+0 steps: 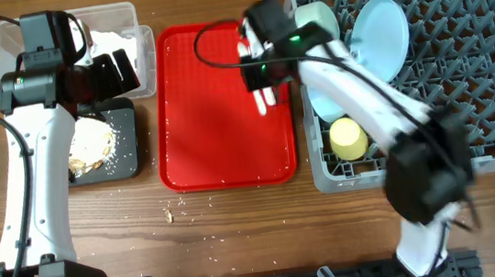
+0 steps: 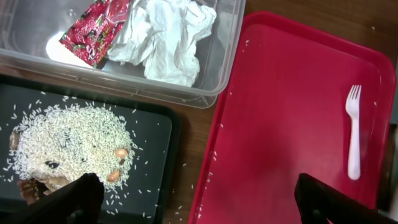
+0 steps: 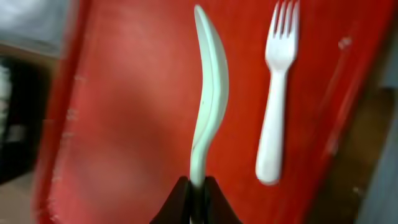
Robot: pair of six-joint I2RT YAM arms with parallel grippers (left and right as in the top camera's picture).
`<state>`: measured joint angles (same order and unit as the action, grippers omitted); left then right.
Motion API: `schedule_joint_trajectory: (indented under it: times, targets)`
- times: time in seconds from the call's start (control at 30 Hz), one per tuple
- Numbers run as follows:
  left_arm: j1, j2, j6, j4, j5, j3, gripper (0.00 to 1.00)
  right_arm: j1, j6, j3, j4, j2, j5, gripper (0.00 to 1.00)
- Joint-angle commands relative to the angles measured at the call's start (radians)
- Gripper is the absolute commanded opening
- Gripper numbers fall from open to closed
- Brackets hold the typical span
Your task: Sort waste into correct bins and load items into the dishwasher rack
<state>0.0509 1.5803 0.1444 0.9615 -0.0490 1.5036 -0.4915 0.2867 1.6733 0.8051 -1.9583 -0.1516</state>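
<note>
White spoon [image 3: 208, 106], pinched by its handle in the right gripper [image 3: 197, 186], is held over the red tray [image 3: 124, 137]. The white fork [image 3: 277, 106] lies flat at the spoon's 3 o'clock. At the tray's 9 o'clock, the left gripper [image 2: 199, 198] hangs, fingers spread, near the black tray [image 2: 155, 130] and clear tub [image 2: 211, 68]. The grey rack [image 1: 491, 85] sits at the tray's 3 o'clock.

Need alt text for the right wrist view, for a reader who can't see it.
The right gripper is shut on the handle of a white spoon, seen edge-on over a red tray. A white fork lies on the tray just right of it. The picture is blurred.
</note>
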Motion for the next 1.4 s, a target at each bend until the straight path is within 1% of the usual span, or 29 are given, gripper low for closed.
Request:
schedule_joint_trajectory:
  times: [0.0,0.07,0.1,0.17,0.23,0.3,0.37,0.43,0.53,0.57,0.6,0.63,0.67,0.73,0.77,0.83,0.87,0.93,1.0,1.07,1.23,1.3,1.33,1.37]
  targets:
    - [0.003,0.006,0.002,-0.003,0.01,0.006,1.0,0.074,0.062,0.036,0.142,0.245,0.125,0.04]
    - [0.003,0.006,0.002,-0.003,0.009,0.006,1.0,0.163,0.145,0.036,0.28,0.329,0.229,0.04]
    - [0.003,0.006,0.002,-0.003,0.009,0.006,1.0,0.25,0.203,0.035,0.388,0.365,0.297,0.04]
    - [0.003,0.006,0.002,-0.003,0.01,0.006,1.0,0.362,0.272,0.022,0.489,0.371,0.339,0.04]
    - [0.003,0.006,0.002,-0.003,0.01,0.006,1.0,0.474,0.29,-0.052,0.497,0.37,0.327,0.04]
    - [0.003,0.006,0.002,-0.003,0.01,0.006,1.0,0.519,0.288,-0.151,0.444,0.369,0.285,0.04]
    - [0.003,0.006,0.002,-0.003,0.009,0.006,1.0,0.518,0.259,-0.198,0.409,0.369,0.262,0.17]
    - [0.003,0.006,0.002,-0.003,0.01,0.006,1.0,0.518,0.212,-0.195,0.386,0.372,0.244,0.22]
    - [0.003,0.006,0.002,-0.003,0.01,0.006,1.0,0.497,0.049,-0.136,0.332,0.373,0.104,0.27]
    - [0.003,0.006,0.002,-0.003,0.01,0.006,1.0,0.468,-0.008,-0.097,0.311,0.373,0.073,0.31]
    - [0.003,0.006,0.002,-0.003,0.01,0.006,1.0,0.445,-0.028,-0.079,0.298,0.373,0.06,0.35]
    - [0.003,0.006,0.002,-0.003,0.009,0.006,1.0,0.388,-0.043,-0.052,0.263,0.373,0.06,0.43]
    - [0.003,0.006,0.002,-0.003,0.01,0.006,1.0,0.293,-0.051,-0.041,0.179,0.37,0.065,0.52]
    - [0.003,0.006,0.002,-0.003,0.009,0.006,1.0,0.166,-0.048,-0.041,0.048,0.313,0.079,0.52]
    - [0.003,0.006,0.002,-0.003,0.01,0.006,1.0,0.09,-0.043,-0.041,-0.055,0.209,0.079,0.53]
    - [0.003,0.006,0.002,-0.003,0.01,0.006,1.0,0.055,-0.044,-0.027,-0.134,0.095,0.08,0.53]
    - [0.003,0.006,0.002,-0.003,0.01,0.006,1.0,0.043,-0.051,0.011,-0.154,-0.005,0.077,0.53]
    - [0.003,0.006,0.002,-0.003,0.01,0.006,1.0,0.025,-0.082,0.079,-0.146,-0.141,0.076,0.53]
    - [0.003,0.006,0.002,-0.003,0.01,0.006,1.0,0.013,-0.074,0.135,-0.122,-0.267,0.119,0.53]
    - [0.003,0.006,0.002,-0.003,0.009,0.006,1.0,0.015,-0.049,0.135,-0.125,-0.311,0.129,0.53]
    - [0.003,0.006,0.002,-0.003,0.01,0.006,1.0,0.016,-0.048,0.135,-0.143,-0.404,0.144,0.52]
    - [0.003,0.006,0.002,-0.003,0.01,0.006,1.0,0.015,-0.047,0.134,-0.143,-0.417,0.142,0.44]
    - [0.003,0.006,0.002,-0.003,0.01,0.006,1.0,0.015,-0.048,0.134,-0.137,-0.418,0.135,0.34]
    - [0.003,0.006,0.002,-0.003,0.01,0.006,1.0,0.014,-0.048,0.134,-0.127,-0.418,0.127,0.17]
